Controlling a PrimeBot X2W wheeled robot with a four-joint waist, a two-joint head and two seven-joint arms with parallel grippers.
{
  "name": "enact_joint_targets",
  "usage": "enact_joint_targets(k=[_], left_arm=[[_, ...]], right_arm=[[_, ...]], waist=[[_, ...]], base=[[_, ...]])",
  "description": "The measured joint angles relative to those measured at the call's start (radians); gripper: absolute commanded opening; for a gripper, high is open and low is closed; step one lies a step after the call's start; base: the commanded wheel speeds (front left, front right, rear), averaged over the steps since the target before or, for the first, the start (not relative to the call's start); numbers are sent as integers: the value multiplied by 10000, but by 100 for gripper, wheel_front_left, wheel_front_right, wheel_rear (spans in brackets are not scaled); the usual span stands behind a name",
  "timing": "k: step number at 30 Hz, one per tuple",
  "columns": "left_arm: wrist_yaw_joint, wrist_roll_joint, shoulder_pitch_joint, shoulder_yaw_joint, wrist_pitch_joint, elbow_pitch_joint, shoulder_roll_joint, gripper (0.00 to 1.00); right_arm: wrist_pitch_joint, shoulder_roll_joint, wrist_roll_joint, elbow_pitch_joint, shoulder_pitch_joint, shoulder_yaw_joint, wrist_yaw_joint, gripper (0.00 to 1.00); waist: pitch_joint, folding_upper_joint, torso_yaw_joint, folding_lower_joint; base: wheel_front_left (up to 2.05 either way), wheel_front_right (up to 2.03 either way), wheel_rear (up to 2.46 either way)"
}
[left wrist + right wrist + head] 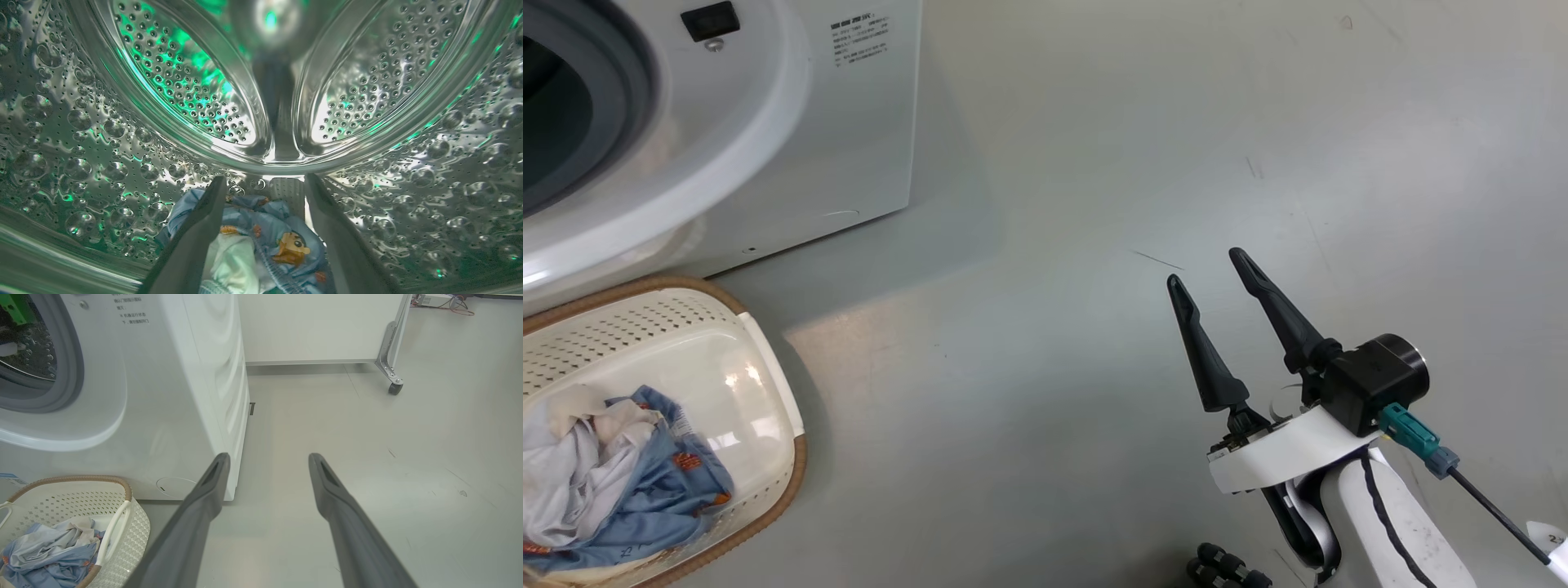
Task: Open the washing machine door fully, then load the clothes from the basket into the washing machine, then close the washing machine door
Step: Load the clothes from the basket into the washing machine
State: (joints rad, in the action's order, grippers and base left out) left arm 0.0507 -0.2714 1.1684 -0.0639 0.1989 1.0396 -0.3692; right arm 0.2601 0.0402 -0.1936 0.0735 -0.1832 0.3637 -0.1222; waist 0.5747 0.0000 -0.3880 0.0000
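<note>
Left wrist view: left hand (264,179) inside drum (81,122), fingers apart, blue garment (278,228) loose between them. Remaining clothes (621,474) in basket (760,359) lie nearer this arm than right hand (1205,267), fingers also apart.

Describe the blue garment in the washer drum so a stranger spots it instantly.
Look into the white washing machine's shiny perforated steel drum. At its bottom, between the left gripper's open fingers, lies a light blue garment; unlike the plain white cloth beside it, it bears a cartoon-figure print.
</note>
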Motion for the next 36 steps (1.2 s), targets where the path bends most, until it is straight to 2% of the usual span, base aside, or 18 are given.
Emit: enact_joint_targets(k=[3, 6, 13, 17, 26, 36], left_arm=[[-2, -92, -174, 31, 217, 73, 497, 100], [-35, -167, -1132, 40, 357, -17, 949, 100], [-69, -263, -1597, 109, 445, 232, 1620, 100], [-426, -378, -2569, 82, 531, 199, 1772, 100], [-671, -378, -3987, 261, 531, 63, 2514, 100], [-1139, -376, -5491, 299, 531, -1375, 2702, 100]], right_arm=[[0, 6, 10, 90, -30, -132, 0, 100], [0, 13, 48, 234, -50, -290, 0, 100], [0, 21, 115, 435, -50, -508, 0, 100], [0, 35, 192, 600, 82, -736, 0, 100], [0, 253, 219, 815, 816, -1066, 0, 100], [0, 364, 290, 838, 1285, -1185, -2, 100]], waist=[[-212, 0, 196, 0], [-487, 0, 405, 0], [-1252, 0, 970, 0], [-1736, 0, 1312, 0], [-2880, 0, 2101, 0], [-4012, 0, 2837, -1]], base=[[0, 0, 0], [0, 0, 0], [0, 0, 0], [0, 0, 0], [0, 0, 0], [0, 0, 0]])
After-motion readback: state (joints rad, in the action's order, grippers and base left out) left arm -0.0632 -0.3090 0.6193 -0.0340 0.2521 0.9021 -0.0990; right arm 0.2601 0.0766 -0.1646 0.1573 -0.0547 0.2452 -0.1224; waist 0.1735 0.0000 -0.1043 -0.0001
